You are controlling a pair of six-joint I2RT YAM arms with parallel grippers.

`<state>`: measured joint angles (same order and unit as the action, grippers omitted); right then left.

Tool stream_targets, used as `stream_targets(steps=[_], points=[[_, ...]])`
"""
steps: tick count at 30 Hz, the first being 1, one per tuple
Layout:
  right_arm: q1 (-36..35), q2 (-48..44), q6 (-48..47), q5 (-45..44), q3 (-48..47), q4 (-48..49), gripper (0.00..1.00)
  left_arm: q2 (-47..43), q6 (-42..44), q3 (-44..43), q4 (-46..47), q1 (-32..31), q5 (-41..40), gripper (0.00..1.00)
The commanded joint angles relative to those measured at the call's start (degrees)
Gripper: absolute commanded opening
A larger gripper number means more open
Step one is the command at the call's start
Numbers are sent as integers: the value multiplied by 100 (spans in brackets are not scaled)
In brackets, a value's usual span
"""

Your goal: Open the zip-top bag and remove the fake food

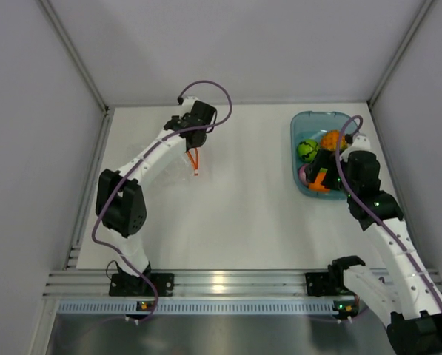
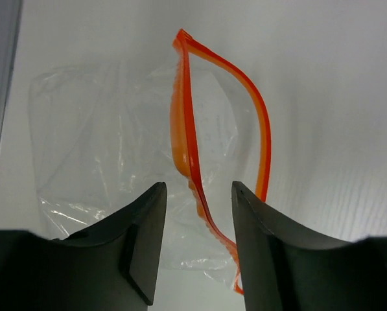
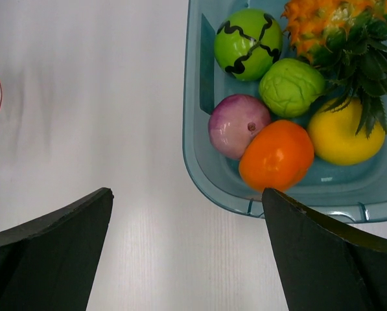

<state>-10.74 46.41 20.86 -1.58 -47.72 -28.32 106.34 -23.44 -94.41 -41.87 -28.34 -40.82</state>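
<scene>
**Zip-top bag [image 2: 115, 149] gaping; fake food [image 3: 277, 155] in tub**

Left gripper [image 2: 198, 188]: jaws partly apart, the bag's orange zip strip [image 2: 188, 116] lying below them, the clear film flat just beyond. Right gripper [image 3: 187, 207]: jaws wide, holding nothing. The fruits sit in the blue tub [image 3: 194, 162] beyond its right finger.

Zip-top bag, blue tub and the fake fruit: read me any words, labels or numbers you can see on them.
Zip-top bag: a faint grey mark beside the orange zip strip, too blurred to read.
Blue tub: no text visible.
Fake food: no text; the black squiggles on the green ball are a pattern, not letters.
</scene>
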Motion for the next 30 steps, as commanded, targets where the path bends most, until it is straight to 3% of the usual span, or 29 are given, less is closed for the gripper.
stream_targets(steps=[1, 3, 5, 6, 10, 16, 21, 30], points=[[64, 17, -187, 62, -369, -227, 100, -543, -266, -245, 47, -23, 801, 52], [64, -1, -345, -43, -517, -305, 100, -772, -284, -192, 56, -23, 935, 64], [64, 61, -565, -332, -720, -498, 99, -1237, -258, 27, 213, -23, 1102, 91], [64, 113, -644, -621, -938, -682, 99, -1413, -240, 115, 275, -14, 1111, 98], [55, 70, -733, -1256, -1178, -816, 99, -2527, -240, 616, 372, -23, 1076, 98], [37, -431, -1162, -896, -906, -465, 99, -4102, -170, 1872, 399, -23, 856, 98], [-401, -773, -1277, -1378, -721, -455, 99, -5384, -3, 2900, 390, -23, 856, 98], [-964, -1634, -1365, -1599, -475, -667, 99, -7467, 568, 3983, 355, -23, 1462, 98]])
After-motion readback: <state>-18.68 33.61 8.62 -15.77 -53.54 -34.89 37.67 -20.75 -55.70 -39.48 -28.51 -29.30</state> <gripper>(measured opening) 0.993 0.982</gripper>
